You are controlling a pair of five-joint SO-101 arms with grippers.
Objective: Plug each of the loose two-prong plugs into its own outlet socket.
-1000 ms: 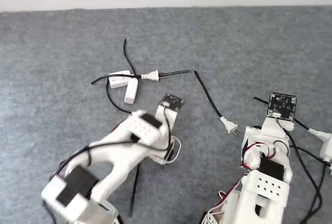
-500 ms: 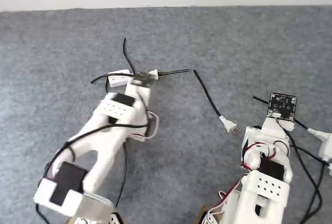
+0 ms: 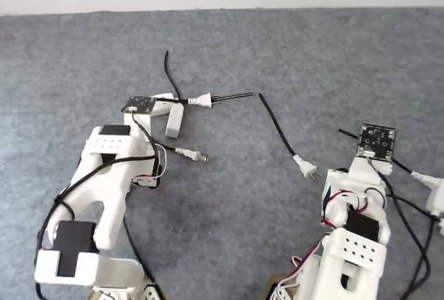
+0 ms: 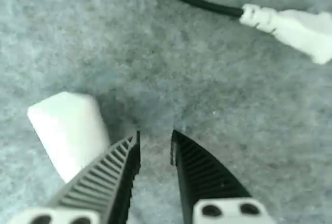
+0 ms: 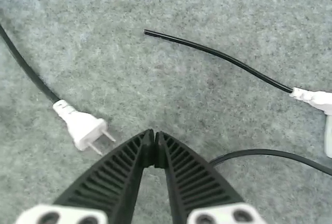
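left end effector [image 4: 154, 143]: narrow gap, nothing between the jaws, tips low over the grey table [image 3: 291, 43]. A white outlet socket [image 4: 65, 125] sits just beside one jaw, not gripped. Reads as lining up on it, no grasp yet

high view: two sockets lie together by the left arm's wrist, far socket block [image 3: 161, 105] and near socket block [image 3: 175, 121]. Can't tell which one the wrist cam has

plugs:
- corded plug [image 3: 201, 101] just beside the blocks, lying flat, doesn't look seated
- small plug [image 3: 191, 153] loose on the table, near the left arm
- right-side plug [image 5: 83, 125], both prongs bare, near the right end effector [image 5: 154, 141]

right end effector is closed, empty. That arm sits folded back by its base, presumably parked to leave the left one room

white cord end [image 5: 316, 99] at the edge, can't tell plug or socket

my read: nothing plugged in, task is early. Next move needs the left jaws wider before taking socket or plug. Risk: the block looks light, a jaw touch could shove it away
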